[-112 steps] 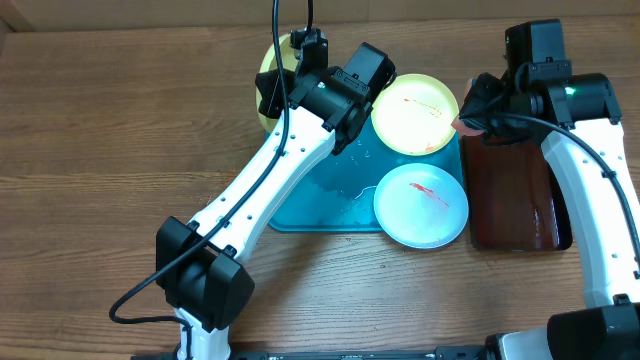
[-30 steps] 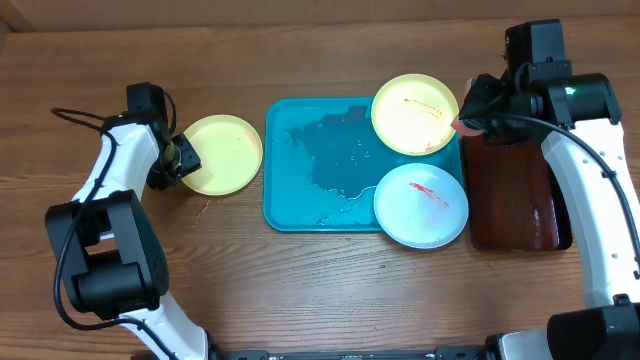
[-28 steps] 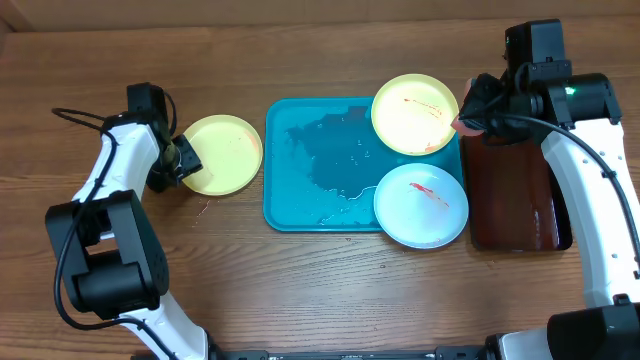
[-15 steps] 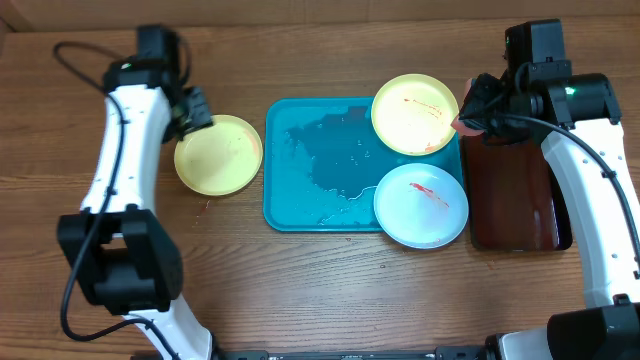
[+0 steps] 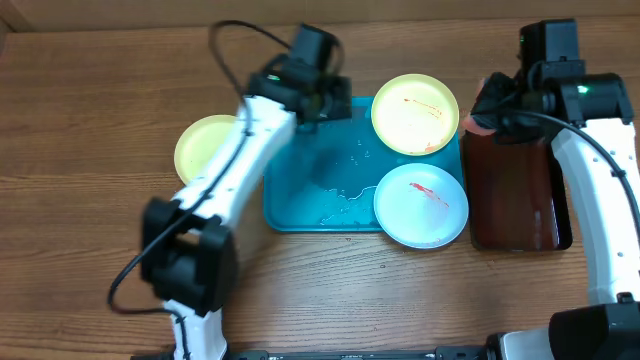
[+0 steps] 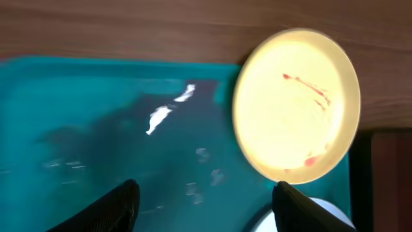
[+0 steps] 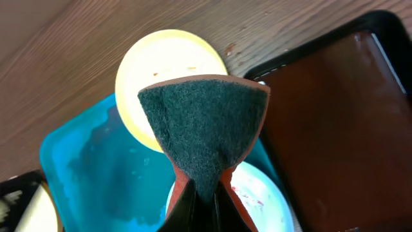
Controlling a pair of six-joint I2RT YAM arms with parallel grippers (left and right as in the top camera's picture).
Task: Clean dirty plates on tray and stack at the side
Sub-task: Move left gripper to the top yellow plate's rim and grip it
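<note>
Wood-grain tabletop point(image 5: 80, 120) carries a turquoise tray point(image 5: 310, 195), its floor streaked with wet patches. Just beside its right edge lies a dark red-brown tray point(image 5: 515, 200) with a black rim. The left arm point(image 5: 235, 165) reaches diagonally across the scene and covers the turquoise tray's far left corner.

A cream plate point(image 5: 415, 113) with thin red smears sits at the turquoise tray's far right corner, overhanging the rim. A white plate point(image 5: 421, 205), also smeared red, lies just below it at the near right corner, close to the dark tray. A second cream plate point(image 5: 200, 150) rests on the tabletop left of the turquoise tray, its right side hidden under the arm.

A dark green sponge point(image 7: 206, 122) with an orange-brown backing fills the middle of the right wrist view and blocks part of the cream plate. The right gripper point(image 7: 199, 203) is clamped on the sponge's lower end, over the dark tray's far left corner. The left gripper point(image 6: 206, 200) hangs over the turquoise tray's far edge, fingers wide apart with nothing between them.
</note>
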